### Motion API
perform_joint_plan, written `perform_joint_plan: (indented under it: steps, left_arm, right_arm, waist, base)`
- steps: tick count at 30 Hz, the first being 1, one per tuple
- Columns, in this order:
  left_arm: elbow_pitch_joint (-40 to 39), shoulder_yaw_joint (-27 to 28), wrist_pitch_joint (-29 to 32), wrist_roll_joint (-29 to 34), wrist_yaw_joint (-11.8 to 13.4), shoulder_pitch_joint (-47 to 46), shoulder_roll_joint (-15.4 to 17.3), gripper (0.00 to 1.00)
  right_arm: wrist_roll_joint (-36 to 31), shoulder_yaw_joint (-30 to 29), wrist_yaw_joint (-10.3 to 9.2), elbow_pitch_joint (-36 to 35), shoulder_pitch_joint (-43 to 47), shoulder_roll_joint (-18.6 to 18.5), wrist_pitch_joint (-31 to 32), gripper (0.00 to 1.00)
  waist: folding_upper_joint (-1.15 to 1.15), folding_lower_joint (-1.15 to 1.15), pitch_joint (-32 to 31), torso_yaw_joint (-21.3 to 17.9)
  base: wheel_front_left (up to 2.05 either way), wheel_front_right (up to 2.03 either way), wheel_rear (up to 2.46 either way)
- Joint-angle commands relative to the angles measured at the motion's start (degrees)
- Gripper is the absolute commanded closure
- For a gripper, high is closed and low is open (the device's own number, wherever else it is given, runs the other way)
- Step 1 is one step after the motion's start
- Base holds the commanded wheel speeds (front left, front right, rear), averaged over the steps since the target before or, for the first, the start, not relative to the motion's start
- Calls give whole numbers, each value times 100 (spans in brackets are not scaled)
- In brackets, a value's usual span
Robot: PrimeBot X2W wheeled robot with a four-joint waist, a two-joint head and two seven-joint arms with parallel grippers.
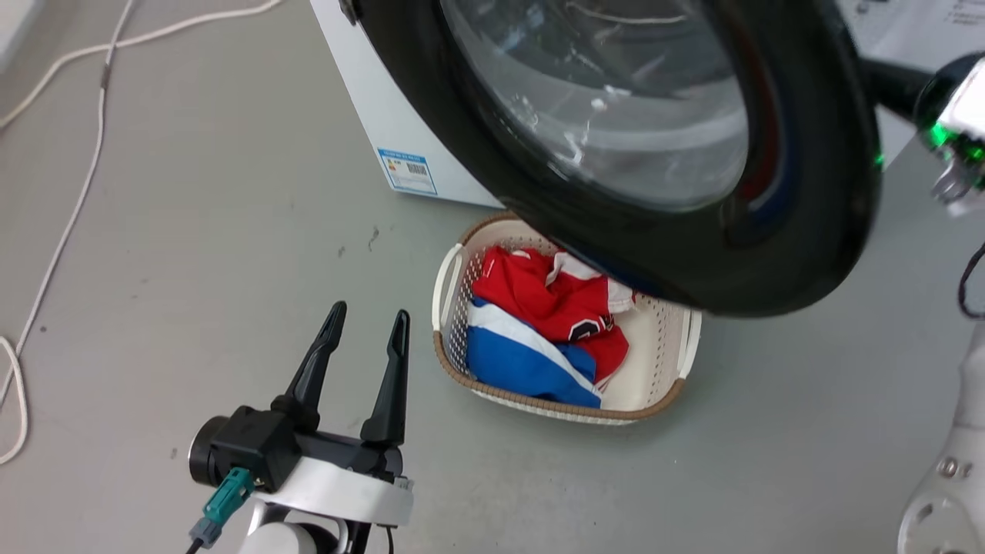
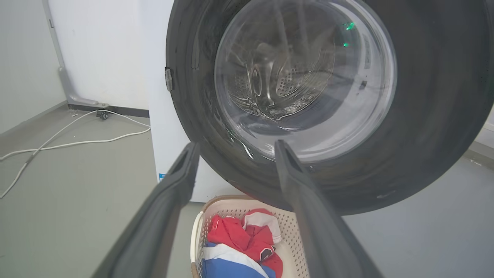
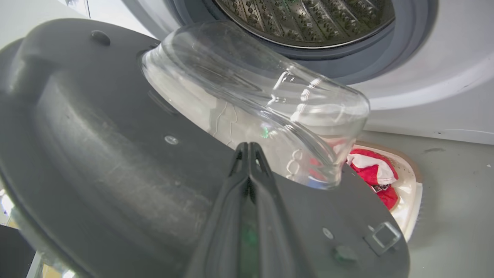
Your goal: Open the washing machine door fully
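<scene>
The washing machine door stands partly swung out, its glossy black rim and clear glass centre facing me. My left gripper hovers open and holding nothing over the floor, left of the basket and below the door; its wrist view looks at the door's outer face between its fingers. My right gripper is shut, tips against the door's grey inner face beside the bulging glass bowl. The right wrist, lit green, reaches behind the door's right edge. Behind is the steel drum opening.
A cream laundry basket with red, white and blue clothes sits on the floor under the door. The white machine body is behind it. A white cable trails across the grey floor at the left.
</scene>
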Motion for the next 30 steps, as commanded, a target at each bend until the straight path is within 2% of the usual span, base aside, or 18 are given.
perform_joint_plan:
  steps: [1, 7, 13, 21, 30]
  left_arm:
    - [16, 31, -16, 22, -9, 133, -5, 0]
    - [26, 122, -16, 16, 18, 428, -5, 0]
    - [57, 149, -16, 53, 18, 633, -5, 0]
    - [58, 167, -16, 84, 18, 822, -5, 0]
    - [62, 206, -16, 110, 12, 946, -6, 0]
  right_arm:
    - [110, 130, 0, -39, 359, 78, 62, 100]
    - [577, 518, 0, -286, 1074, 108, 140, 100]
    - [1214, 1186, 0, -375, 1658, 115, -70, 100]
    - [1990, 2053, 0, -527, 2237, 114, -359, 100]
    - [2432, 2765, 1, -569, 2560, 116, -755, 100]
  waist:
    - [0, 0, -276, 46]
    - [0, 0, -721, 164]
    - [0, 0, -1007, 332]
    - [0, 0, -1234, 626]
    - [0, 0, -1351, 958]
  base:
    - [0, 0, 0]
    - [0, 0, 0]
    - [0, 0, 0]
    - [0, 0, 0]
    - [0, 0, 0]
